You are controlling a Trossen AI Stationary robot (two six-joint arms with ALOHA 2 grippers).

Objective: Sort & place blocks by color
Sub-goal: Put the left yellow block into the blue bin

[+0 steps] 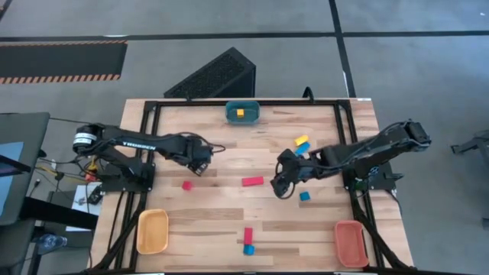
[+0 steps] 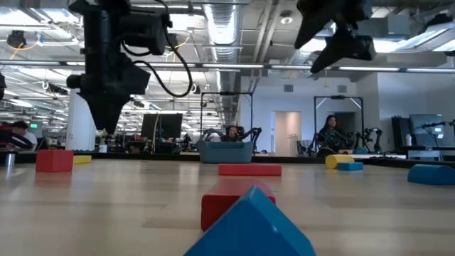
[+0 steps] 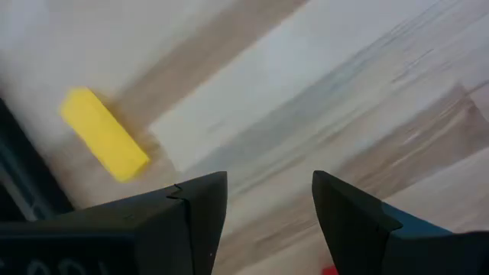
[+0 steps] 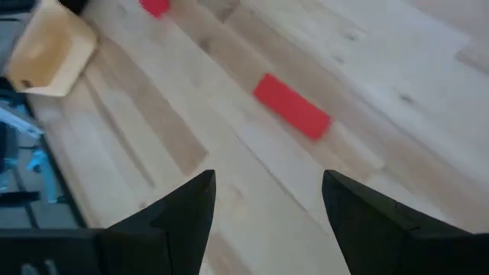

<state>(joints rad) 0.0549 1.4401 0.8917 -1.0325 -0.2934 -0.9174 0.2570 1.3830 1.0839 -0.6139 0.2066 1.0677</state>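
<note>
Both claws hang released above the wooden table [image 1: 229,221], nothing between their fingers; the right gripper [image 1: 281,188] hovers near mid-table, with a red bar [image 1: 253,181] just beside it toward the centre and a small blue block [image 1: 305,196] close on its other side; a yellow and blue pair [image 1: 302,143] lies a little beyond it; the left gripper [image 1: 200,166] hovers apart, a small red cube [image 1: 186,185] near it; farther off, a red and blue pair [image 1: 247,241] sits at the front edge; the yellow tray [image 1: 152,231] and orange-red tray [image 1: 351,243] hold the front corners; farthest, the teal tray [image 1: 243,113] contains a yellow block [image 1: 240,113].
</note>
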